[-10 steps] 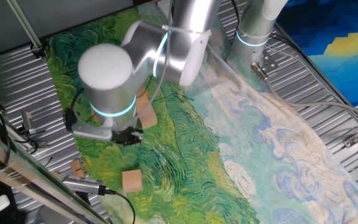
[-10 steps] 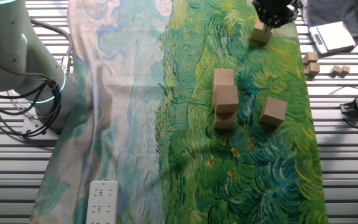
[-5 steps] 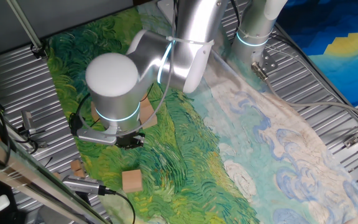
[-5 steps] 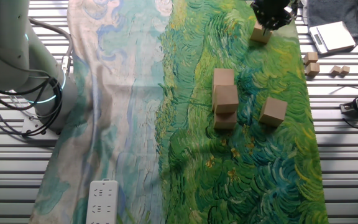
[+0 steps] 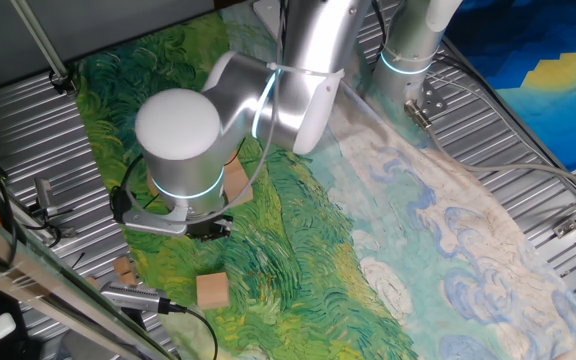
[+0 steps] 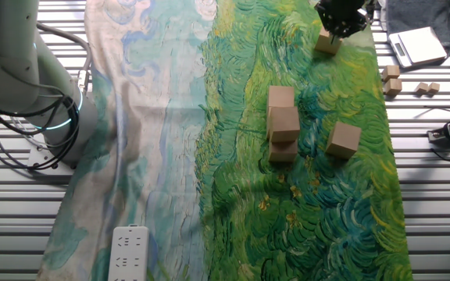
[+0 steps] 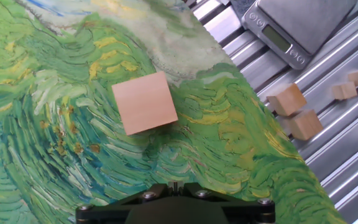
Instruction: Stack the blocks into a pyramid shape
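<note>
Hovering over a lone block (image 7: pixel 145 102) at the far edge of the painted cloth (image 6: pixel 303 211), the gripper (image 6: pixel 341 17) seems ready for a pick. In the hand view the block lies flat on the cloth, a little rotated against the gripper body at the bottom of the picture, and nothing touches it. The fingers themselves show there, closed together; in the two fixed views they are too dark and too much hidden to tell how wide the gripper stands; it holds nothing that I can see.

For a good grasp, I judge that the hand should first open and turn so that the jaws stand parallel to two opposite faces of the block, and shift so that the block is centred between them. Then a straight descent, closing on the flat sides and not on the corners, because a corner grip would let the cube twist.

The other blocks are well apart from this one: a small stack (image 6: pixel 283 123) near the middle of the green part, and one single block (image 6: pixel 343 140) just beside it. The lifted cube should travel high enough to pass over these.

On the metal bench (image 6: pixel 436 195), beside the cloth, lie several small wood pieces (image 7: pixel 297 111) and a scale (image 7: pixel 294 28); these are not targets.
</note>
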`<state>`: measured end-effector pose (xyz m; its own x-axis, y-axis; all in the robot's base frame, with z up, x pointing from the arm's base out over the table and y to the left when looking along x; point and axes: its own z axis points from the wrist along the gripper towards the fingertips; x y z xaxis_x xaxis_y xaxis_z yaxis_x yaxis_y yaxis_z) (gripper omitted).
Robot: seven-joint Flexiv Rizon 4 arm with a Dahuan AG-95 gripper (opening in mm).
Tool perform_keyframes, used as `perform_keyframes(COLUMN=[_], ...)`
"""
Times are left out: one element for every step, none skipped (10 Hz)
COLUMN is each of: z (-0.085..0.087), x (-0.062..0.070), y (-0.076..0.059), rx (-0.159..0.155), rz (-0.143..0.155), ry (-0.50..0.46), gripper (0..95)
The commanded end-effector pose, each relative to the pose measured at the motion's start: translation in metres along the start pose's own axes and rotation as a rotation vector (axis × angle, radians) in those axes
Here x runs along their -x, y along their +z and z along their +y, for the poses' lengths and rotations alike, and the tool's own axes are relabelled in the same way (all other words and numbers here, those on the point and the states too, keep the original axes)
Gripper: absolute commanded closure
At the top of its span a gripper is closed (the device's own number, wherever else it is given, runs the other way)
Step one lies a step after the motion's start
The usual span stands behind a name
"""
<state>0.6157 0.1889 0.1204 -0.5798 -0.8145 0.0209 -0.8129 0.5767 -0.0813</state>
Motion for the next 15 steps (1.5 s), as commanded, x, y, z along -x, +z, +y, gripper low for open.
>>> perform_keyframes(z=[0.0,0.0,0.0,0.0,0.0,0.0,0.0,0.0,0.0,0.0,-0.003,-0.006,-0.008,-0.01,-0.011], x=[0.0,0.0,0.0,0.0,0.0,0.0,0.0,0.0,0.0,0.0,0.009,0.016,0.021,0.025,0.026], y=[0.0,0.0,0.0,0.0,0.0,0.0,0.0,0.0,0.0,0.0,-0.003,-0.004,-0.005,-0.003,-0.001], rx=[-0.007,-0.007,-0.004,-0.005,-0.002,-0.005,-0.005,-0.005,-0.002,-0.001,0.001,0.001,0.001,0.004,0.005], rz=[-0.016,-0.027,-0.029,-0.026,-0.02,-0.011,-0.012,-0.022,-0.029,-0.032,-0.031,-0.031,-0.03,-0.036,-0.041], ry=[-0.004,-0.014,-0.017,-0.026,-0.029,-0.029,-0.03,-0.024,-0.016,-0.013,-0.005,-0.002,0.001,0.001,0.0], gripper=[95.0,95.0,95.0,95.0,95.0,95.0,95.0,95.0,95.0,95.0,95.0,95.0,95.0,95.0,95.0])
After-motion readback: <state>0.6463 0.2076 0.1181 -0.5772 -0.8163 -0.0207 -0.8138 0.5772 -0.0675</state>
